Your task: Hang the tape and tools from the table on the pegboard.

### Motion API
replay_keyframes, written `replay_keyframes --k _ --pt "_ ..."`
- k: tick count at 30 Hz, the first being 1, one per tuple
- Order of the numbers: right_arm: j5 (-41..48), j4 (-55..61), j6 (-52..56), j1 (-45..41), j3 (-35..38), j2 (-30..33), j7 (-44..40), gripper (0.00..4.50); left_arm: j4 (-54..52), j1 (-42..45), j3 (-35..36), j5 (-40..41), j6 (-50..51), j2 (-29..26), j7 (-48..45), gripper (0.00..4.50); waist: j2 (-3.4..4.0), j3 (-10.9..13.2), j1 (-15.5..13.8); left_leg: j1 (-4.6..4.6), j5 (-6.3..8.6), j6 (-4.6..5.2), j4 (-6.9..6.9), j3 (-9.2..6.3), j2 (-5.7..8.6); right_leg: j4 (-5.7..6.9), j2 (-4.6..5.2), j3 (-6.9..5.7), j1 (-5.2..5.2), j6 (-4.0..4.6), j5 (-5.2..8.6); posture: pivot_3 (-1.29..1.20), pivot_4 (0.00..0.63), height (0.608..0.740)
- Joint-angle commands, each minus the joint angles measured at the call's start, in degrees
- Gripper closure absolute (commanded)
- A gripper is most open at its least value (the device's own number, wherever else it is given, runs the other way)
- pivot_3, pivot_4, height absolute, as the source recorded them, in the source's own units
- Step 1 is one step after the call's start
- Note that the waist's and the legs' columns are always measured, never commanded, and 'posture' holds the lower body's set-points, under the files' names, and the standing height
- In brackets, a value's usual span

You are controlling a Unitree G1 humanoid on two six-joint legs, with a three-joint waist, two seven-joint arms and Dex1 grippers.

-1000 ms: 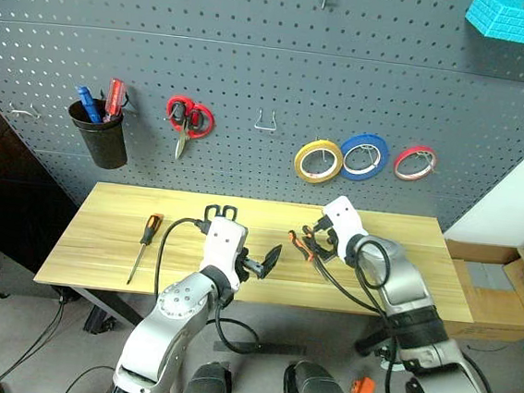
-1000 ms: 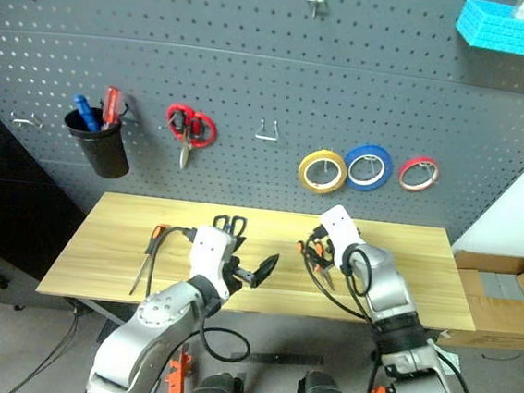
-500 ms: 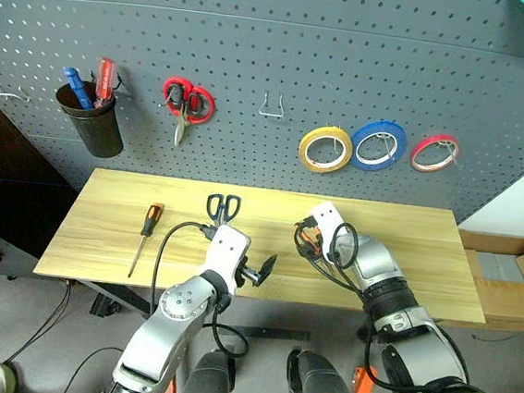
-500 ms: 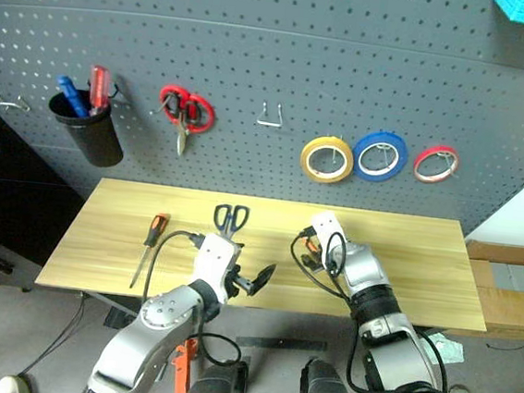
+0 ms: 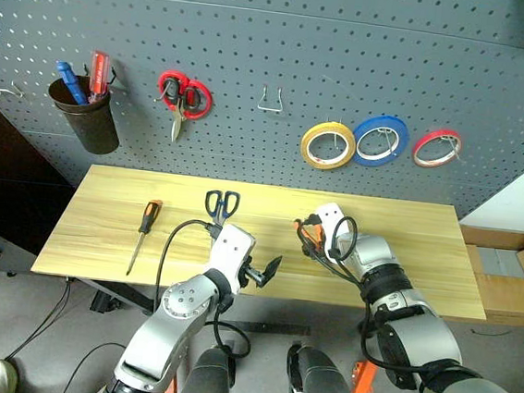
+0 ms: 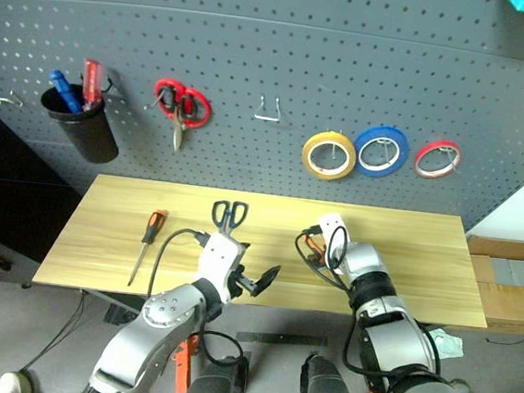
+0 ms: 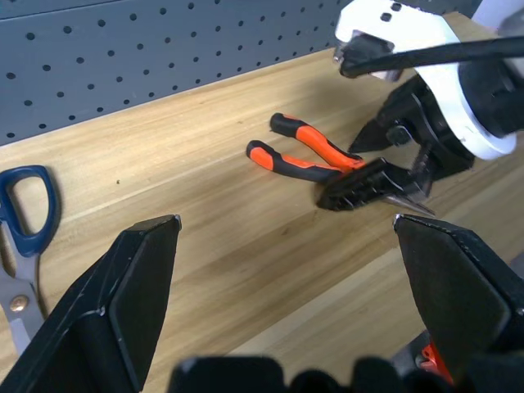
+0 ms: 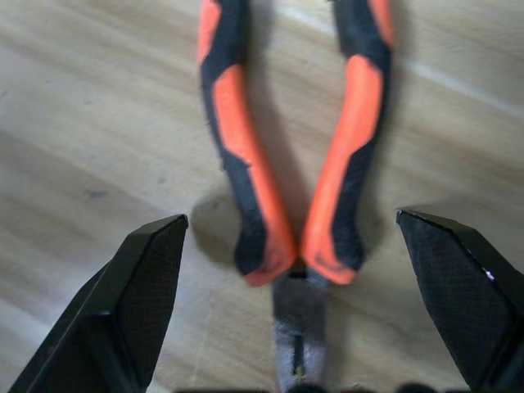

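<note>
On worktop (image 5: 99, 246), pliers (image 8: 295, 164) lie flat, handles pointing away from right gripper (image 8: 299, 327), whose jaws hang wide open astride pliers' nose, prob. lining up a pinch. Left gripper (image 7: 286, 311) idles w/ jaws open, nothing held.

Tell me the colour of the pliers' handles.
Orange with black, clearest in the right wrist view, where the pliers lie on the table.

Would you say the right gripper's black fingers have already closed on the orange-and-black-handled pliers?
No, in the right wrist view the orange-and-black-handled pliers lie flat on the light wooden table, with the right gripper open and its fingers wide apart.
</note>
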State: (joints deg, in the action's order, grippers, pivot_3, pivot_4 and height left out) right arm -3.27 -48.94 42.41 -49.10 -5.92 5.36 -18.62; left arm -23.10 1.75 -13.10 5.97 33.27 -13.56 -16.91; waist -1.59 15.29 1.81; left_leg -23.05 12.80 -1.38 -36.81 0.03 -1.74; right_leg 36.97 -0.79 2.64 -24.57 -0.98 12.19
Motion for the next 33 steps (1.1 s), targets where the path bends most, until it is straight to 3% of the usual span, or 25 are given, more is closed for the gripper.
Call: replay_keyframes --k 1,8,12,17,23,26,30,33 --pt "0.23 -2.19 0.17 -0.71 0.05 -0.23 -0.46 0.05 -3.16 -0.15 -0.36 0.09 -0.15 0.42 0.04 0.0 0.0 0.08 0.01 0.0 0.0 0.0 0.0 0.0 -0.01 0.0 0.0 0.0 0.0 0.0 0.0 0.06 0.304 0.74" --pt "-0.19 -3.93 0.49 -1.52 -0.78 -0.35 -1.5 0.05 -3.46 0.11 -0.19 0.23 0.23 0.46 -0.15 0.0 0.01 0.19 0.03 0.01 0.0 0.0 0.01 -0.01 -0.03 -0.02 0.0 0.0 0.0 0.27 0.16 0.06 0.306 0.74" --pt "0.17 -3.45 0.6 -0.9 -0.28 -0.24 -1.29 0.97 -3.8 0.03 -0.13 0.25 0.37 0.65 0.05 0.0 0.03 0.29 0.02 0.0 0.0 0.0 0.04 -0.01 -0.04 -0.03 0.0 0.0 -0.02 0.29 0.18 0.06 0.307 0.74" --pt "0.31 -2.77 0.84 -0.41 -0.34 -0.34 -1.52 2.73 -4.14 -0.11 -0.4 0.13 0.56 0.79 0.1 0.0 0.01 0.33 0.08 0.0 0.0 -0.01 0.15 0.0 -0.05 -0.06 0.0 0.01 -0.07 0.29 0.19 0.06 0.305 0.74" --pt "1.1 -0.97 0.81 0.35 -0.03 -0.79 -2.51 2.77 -3.47 0.86 0.22 0.12 0.47 0.39 -0.31 0.0 -0.08 0.39 0.13 0.01 0.0 -0.01 0.29 0.01 -0.06 -0.08 -0.02 0.01 -0.15 0.29 0.19 0.06 0.295 0.74" --pt "2.71 13.29 1.55 5.37 -1.91 1.08 -8.16 2.77 -4.6 0.55 0.91 -0.81 -0.12 0.05 0.78 0.0 -0.1 0.41 0.03 -0.07 0.0 -0.01 0.37 0.0 -0.06 -0.07 -0.02 0.0 -0.28 0.25 0.18 0.06 0.281 0.74" --pt "5.49 37.34 5.76 14.59 -3.26 5.85 -13.41 2.77 -8.88 -2.2 2.4 -0.98 -2.21 0.99 3.01 0.0 -0.08 0.42 -0.13 -1.07 0.0 -0.03 0.4 -0.03 -0.1 0.01 -0.02 -0.04 -1.26 -0.01 0.14 0.06 0.261 0.74" --pt "7.02 47.98 7.52 19.05 -3.48 7.89 -14.22 2.77 -12.08 -4.41 3.01 -1.04 -3.09 2.23 4.72 0.0 -0.09 0.41 -0.14 -1.54 0.0 -0.06 0.38 -0.07 -0.15 0.04 0.12 -0.08 -1.66 -0.05 0.12 0.05 0.233 0.74"
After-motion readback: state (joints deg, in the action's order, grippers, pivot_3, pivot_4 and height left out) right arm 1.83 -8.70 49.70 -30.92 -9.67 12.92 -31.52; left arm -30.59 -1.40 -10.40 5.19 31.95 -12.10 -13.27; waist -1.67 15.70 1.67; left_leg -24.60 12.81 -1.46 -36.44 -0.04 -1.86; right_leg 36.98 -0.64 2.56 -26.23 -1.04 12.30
